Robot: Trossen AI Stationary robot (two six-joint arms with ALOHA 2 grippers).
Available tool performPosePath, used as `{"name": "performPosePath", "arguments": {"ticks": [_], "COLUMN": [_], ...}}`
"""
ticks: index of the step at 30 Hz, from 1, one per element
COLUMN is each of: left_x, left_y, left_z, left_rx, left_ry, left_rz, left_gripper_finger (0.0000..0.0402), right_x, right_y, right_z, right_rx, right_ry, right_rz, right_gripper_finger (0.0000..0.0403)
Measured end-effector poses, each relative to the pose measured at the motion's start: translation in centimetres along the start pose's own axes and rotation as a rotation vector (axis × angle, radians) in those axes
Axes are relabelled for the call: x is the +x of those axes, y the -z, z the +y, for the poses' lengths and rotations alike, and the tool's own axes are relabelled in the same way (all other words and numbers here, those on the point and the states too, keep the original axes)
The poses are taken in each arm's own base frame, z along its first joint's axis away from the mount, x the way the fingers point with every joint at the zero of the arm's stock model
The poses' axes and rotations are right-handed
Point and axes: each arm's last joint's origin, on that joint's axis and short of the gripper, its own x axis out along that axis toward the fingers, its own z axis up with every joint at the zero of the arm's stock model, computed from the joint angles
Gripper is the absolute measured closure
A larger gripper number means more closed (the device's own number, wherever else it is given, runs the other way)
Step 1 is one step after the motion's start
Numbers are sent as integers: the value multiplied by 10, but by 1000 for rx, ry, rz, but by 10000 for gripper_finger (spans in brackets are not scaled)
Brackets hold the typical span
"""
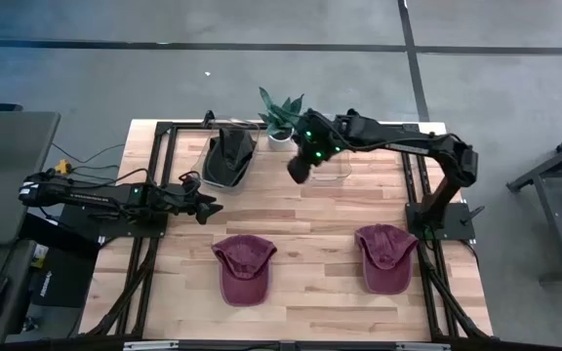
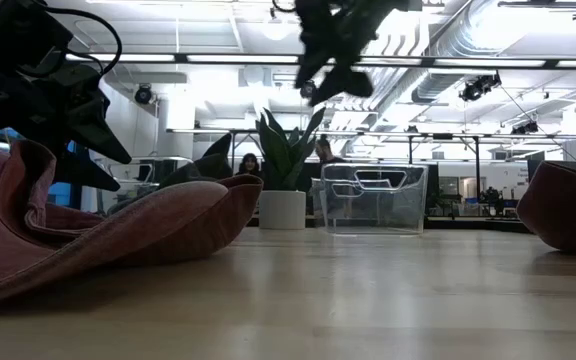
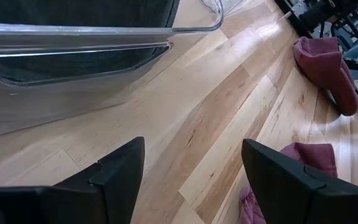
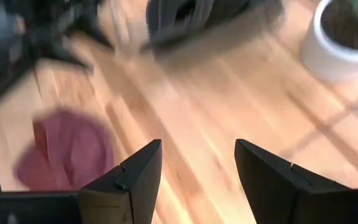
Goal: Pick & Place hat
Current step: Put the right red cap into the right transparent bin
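Note:
Two maroon caps lie crown up on the wooden table, one left of centre (image 1: 244, 268) (image 2: 98, 230) (image 3: 300, 165) and one to the right (image 1: 386, 255) (image 2: 568, 205) (image 3: 325, 65). A dark hat (image 1: 228, 154) sits inside a clear bin (image 3: 73, 68) at the far side. My left gripper (image 1: 208, 207) (image 3: 191, 149) hovers open between that bin and the left cap. My right gripper (image 1: 298, 171) (image 4: 197, 146) (image 2: 333, 55) hangs open high above the table beside a second clear bin (image 1: 332, 173) (image 2: 373, 198). The right wrist view is blurred and shows the left cap (image 4: 64, 152).
A potted plant (image 1: 281, 117) (image 2: 283, 175) (image 4: 347, 37) stands at the far edge between the two bins. A dark frame (image 1: 164, 185) borders the table on the left and right. Bare wood (image 1: 310, 224) lies between the caps and the bins.

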Motion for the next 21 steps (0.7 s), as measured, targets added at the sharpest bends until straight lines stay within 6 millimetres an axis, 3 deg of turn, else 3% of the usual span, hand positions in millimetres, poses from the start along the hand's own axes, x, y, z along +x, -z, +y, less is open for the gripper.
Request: {"name": "performPosePath", "arguments": {"ticks": [12,21], "left_x": [0,0], "left_y": [0,0], "left_z": [0,0], "left_rx": [0,0], "left_ry": [0,0], "left_rz": [0,0], "left_gripper_finger": [140,140], "right_x": [-73,-100], "right_y": [65,99], "right_z": [30,37], "right_rx": [-147,-77], "right_ry": [180,349], "right_rz": [255,371], "right_gripper_finger": [205,206]}}
